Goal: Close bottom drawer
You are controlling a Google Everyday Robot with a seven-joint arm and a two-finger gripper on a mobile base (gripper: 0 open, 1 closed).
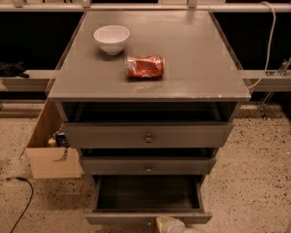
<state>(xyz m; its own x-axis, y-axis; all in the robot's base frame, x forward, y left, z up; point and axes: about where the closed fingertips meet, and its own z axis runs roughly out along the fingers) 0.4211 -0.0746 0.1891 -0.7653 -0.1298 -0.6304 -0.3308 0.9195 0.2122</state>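
Note:
The bottom drawer (pixel 148 194) of the grey cabinet (pixel 150 76) stands pulled out, its dark plank floor showing and its front edge (pixel 148 218) near the bottom of the view. The two knobbed drawers above it, the top one (pixel 148 135) and the middle one (pixel 148 165), are pushed in. The pale tip of my gripper (pixel 172 225) rises at the bottom edge, just in front of the drawer's front, right of its middle. Most of the gripper is out of view.
A white bowl (pixel 111 38) and a crushed red can (pixel 144 66) lie on the cabinet top. An open cardboard box (pixel 52 149) stands on the speckled floor at the left. A black cable (pixel 19 198) lies at the lower left. A white cable (pixel 269 38) hangs at the right.

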